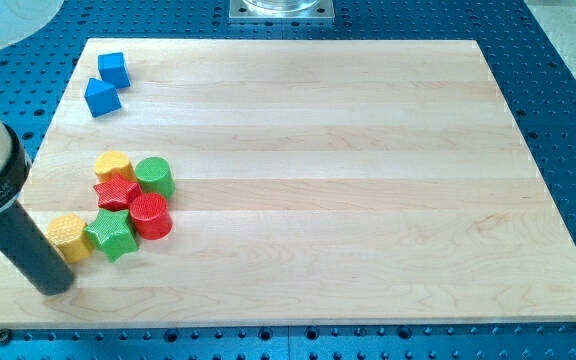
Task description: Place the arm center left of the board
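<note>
My tip rests on the wooden bench at its near left corner, the dark rod slanting up and to the left out of view. I carry no jaws, only this rod, so nothing is grasped. The tip sits just near-left of the yellow hexagonal block, which the rod's side appears to touch or almost touch.

A cluster of six blocks lies on the left part of the bench. The yellow hexagonal block abuts the green star to its right; the red cylinder touches that star's right side. Farther back, the red star sits just in front of the yellow cylinder and to the near-left of the green cylinder.

At the far left corner, well apart from the cluster, lie the blue cube and, just nearer, the blue triangular block.
</note>
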Action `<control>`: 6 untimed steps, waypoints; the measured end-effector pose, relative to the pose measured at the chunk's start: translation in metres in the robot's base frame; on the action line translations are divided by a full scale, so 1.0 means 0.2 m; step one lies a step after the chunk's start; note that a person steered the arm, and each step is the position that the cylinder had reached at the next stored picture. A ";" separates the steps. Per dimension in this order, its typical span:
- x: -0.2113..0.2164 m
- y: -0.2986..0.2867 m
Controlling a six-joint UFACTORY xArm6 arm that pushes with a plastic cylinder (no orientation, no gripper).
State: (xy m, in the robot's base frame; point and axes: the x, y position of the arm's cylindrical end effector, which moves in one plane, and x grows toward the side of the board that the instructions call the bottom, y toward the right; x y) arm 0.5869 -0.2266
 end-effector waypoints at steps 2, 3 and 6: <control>-0.02 -0.08; -0.02 -0.17; -0.12 -0.15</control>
State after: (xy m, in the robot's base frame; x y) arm 0.5622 -0.2561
